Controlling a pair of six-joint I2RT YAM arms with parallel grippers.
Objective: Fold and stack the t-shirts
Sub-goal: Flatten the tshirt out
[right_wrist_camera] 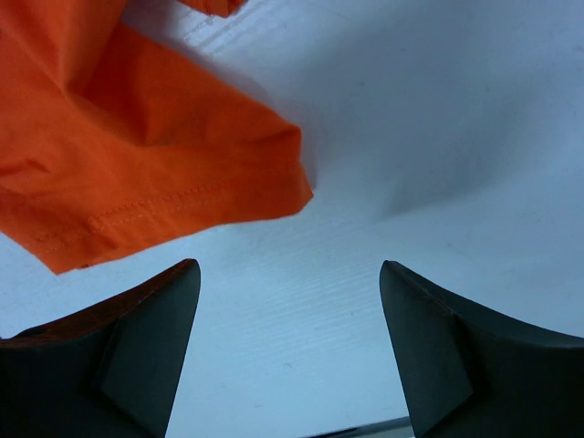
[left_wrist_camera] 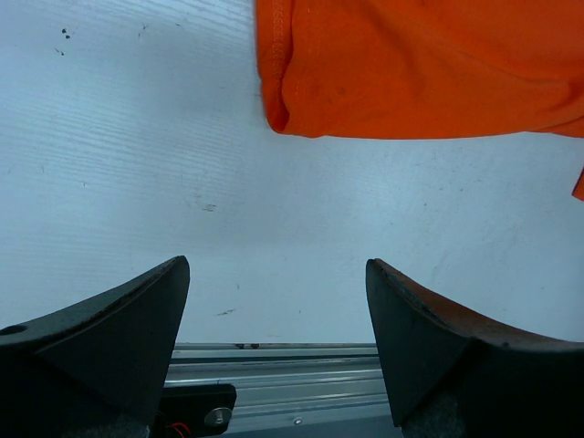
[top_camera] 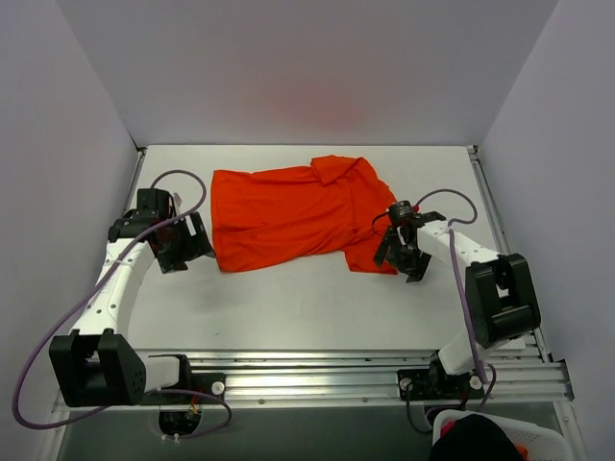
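Note:
One bright orange-red t-shirt (top_camera: 293, 213) lies spread and wrinkled on the white table (top_camera: 288, 307), with its far right part folded over. My left gripper (top_camera: 195, 246) stands open just left of the shirt's near left corner. In the left wrist view that corner (left_wrist_camera: 283, 109) lies ahead of the open left gripper (left_wrist_camera: 277, 265), apart from the fingers. My right gripper (top_camera: 402, 263) is open at the shirt's near right corner. In the right wrist view a hemmed flap (right_wrist_camera: 137, 173) lies ahead and left of the right gripper (right_wrist_camera: 290, 266), with only bare table between the fingers.
Grey walls close the table in on the left, back and right. An aluminium rail (top_camera: 365, 370) runs along the near edge, also seen in the left wrist view (left_wrist_camera: 292, 374). A white basket (top_camera: 538, 444) with something dark in it sits at the bottom right, off the table.

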